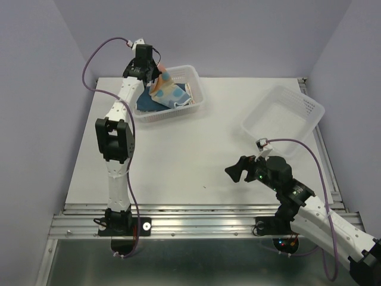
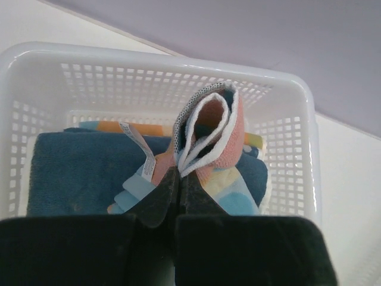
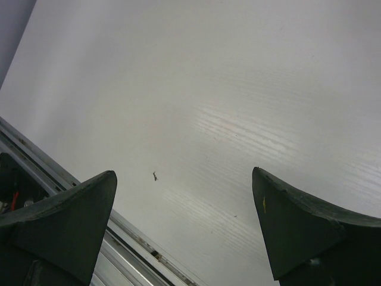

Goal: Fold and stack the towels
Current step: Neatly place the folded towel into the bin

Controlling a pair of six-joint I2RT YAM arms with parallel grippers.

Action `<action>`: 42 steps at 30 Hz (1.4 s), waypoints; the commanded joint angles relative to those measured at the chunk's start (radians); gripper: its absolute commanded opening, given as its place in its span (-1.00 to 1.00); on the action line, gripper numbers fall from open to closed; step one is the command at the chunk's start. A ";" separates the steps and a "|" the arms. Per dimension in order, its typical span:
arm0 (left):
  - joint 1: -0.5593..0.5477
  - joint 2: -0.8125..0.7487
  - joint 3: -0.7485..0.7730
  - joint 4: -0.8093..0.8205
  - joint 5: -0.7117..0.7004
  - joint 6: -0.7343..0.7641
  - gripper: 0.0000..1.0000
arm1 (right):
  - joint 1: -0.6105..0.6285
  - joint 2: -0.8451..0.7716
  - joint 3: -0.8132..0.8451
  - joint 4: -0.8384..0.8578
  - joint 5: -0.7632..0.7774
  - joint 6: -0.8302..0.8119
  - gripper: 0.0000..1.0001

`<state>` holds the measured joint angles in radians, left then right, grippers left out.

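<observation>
The towels lie in a white perforated basket point(image 1: 196, 89) at the back left of the table. My left gripper point(image 2: 179, 171) is shut on a pinch of the orange and yellow towel with light blue spots point(image 2: 208, 128), whose folded edge stands up above the fingers. That same spotted towel point(image 1: 166, 89) is raised a little inside the basket. A navy towel point(image 2: 83, 173) lies flat beneath it, also visible as a navy towel point(image 1: 146, 104) from above. My right gripper point(image 1: 241, 171) hovers open over the bare table near the front right, holding nothing.
A second white perforated basket point(image 1: 286, 119) stands tilted at the back right, with nothing in it. The metal rail point(image 3: 89, 220) of the table's front edge runs just below my right gripper. Purple walls close in the back and sides.
</observation>
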<state>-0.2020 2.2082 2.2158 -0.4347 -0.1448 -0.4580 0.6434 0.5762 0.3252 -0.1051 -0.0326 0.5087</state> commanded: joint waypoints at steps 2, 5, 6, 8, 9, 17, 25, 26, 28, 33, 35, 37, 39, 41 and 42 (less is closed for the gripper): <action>-0.036 -0.096 0.024 0.116 0.109 0.010 -1.00 | 0.007 -0.006 -0.020 0.030 0.022 -0.009 1.00; -0.065 -0.094 0.053 0.128 0.117 0.021 -1.00 | 0.006 -0.006 -0.021 0.028 0.022 -0.007 1.00; -0.073 -0.094 0.056 0.134 0.117 0.019 -1.00 | 0.007 -0.007 -0.021 0.027 0.023 -0.007 1.00; -0.083 -0.099 0.062 0.152 0.119 0.021 -1.00 | 0.007 -0.009 -0.021 0.027 0.025 -0.007 1.00; -0.086 -0.100 0.073 0.154 0.122 0.022 -1.00 | 0.009 -0.009 -0.021 0.028 0.025 -0.007 1.00; -0.099 -0.093 0.117 0.180 0.168 0.019 -1.00 | 0.006 -0.009 -0.025 0.033 0.028 -0.007 1.00; -0.105 -0.102 0.151 0.197 0.195 -0.008 -1.00 | 0.007 -0.006 -0.023 0.030 0.026 -0.006 1.00; -0.105 -0.104 0.148 0.198 0.189 -0.008 -1.00 | 0.006 -0.004 -0.023 0.028 0.026 -0.006 1.00; -0.105 -0.110 0.131 0.206 0.166 -0.008 -1.00 | 0.007 -0.004 -0.023 0.028 0.026 -0.006 1.00; -0.102 -0.099 0.114 0.186 0.068 -0.016 -1.00 | 0.006 -0.001 -0.025 0.028 0.026 -0.004 1.00; -0.097 -0.096 0.114 0.160 0.006 -0.025 -1.00 | 0.007 -0.001 -0.023 0.028 0.026 -0.004 1.00; -0.082 -0.094 0.110 0.117 -0.066 -0.056 -1.00 | 0.006 -0.001 -0.025 0.027 0.026 -0.004 1.00; -0.070 -0.103 0.101 0.087 -0.105 -0.070 -1.00 | 0.007 0.001 -0.023 0.030 0.026 -0.004 1.00; -0.051 -0.113 0.081 0.073 -0.145 -0.090 -1.00 | 0.007 0.004 -0.023 0.031 0.026 -0.006 1.00; -0.047 -0.116 0.073 0.062 -0.160 -0.103 -1.00 | 0.006 0.007 -0.023 0.031 0.026 -0.006 1.00</action>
<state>-0.2844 2.1902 2.3001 -0.3496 -0.1787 -0.5152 0.6430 0.5777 0.3168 -0.1051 -0.0246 0.5087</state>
